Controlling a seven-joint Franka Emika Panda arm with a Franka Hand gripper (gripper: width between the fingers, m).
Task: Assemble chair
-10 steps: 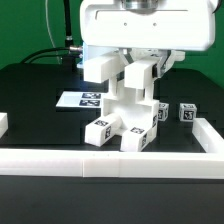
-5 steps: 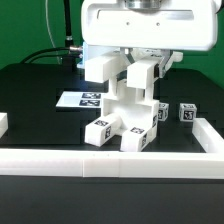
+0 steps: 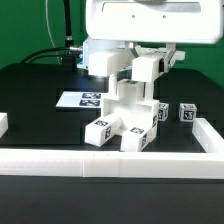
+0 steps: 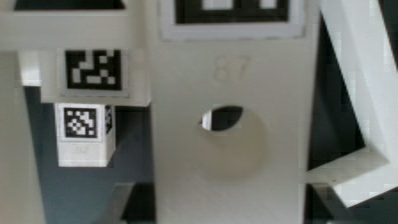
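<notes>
**A:** Where is the chair sitting right now?

**B:** The half-built chair [image 3: 125, 118] is standing on the black table [image 3: 40, 100], near the middle of the exterior view and just behind the white border rail [image 3: 100, 163]. Its two tagged feet are pointing toward the camera.

**A:** And the gripper?

**B:** The gripper [image 3: 127, 58] is hanging directly over the chair's upright part, with one white block between its fingers and another to the left. Its jaws are sitting drawn close together. They are pinching a part.

**A:** What is the wrist camera showing?

**B:** It is looking closely at a white panel [image 4: 231, 170] with a round hole [image 4: 221, 119] in it. A tagged square leg [image 4: 89, 70] is standing beside that panel.

**A:** Is anything lying loose?

**B:** A small tagged cube [image 3: 186, 113] is resting toward the exterior view's right, apart from the chair. A second cube [image 3: 163, 110] is sitting just beside the chair. The marker board [image 3: 80, 98] is lying flat behind the chair, toward the exterior view's left.
</notes>
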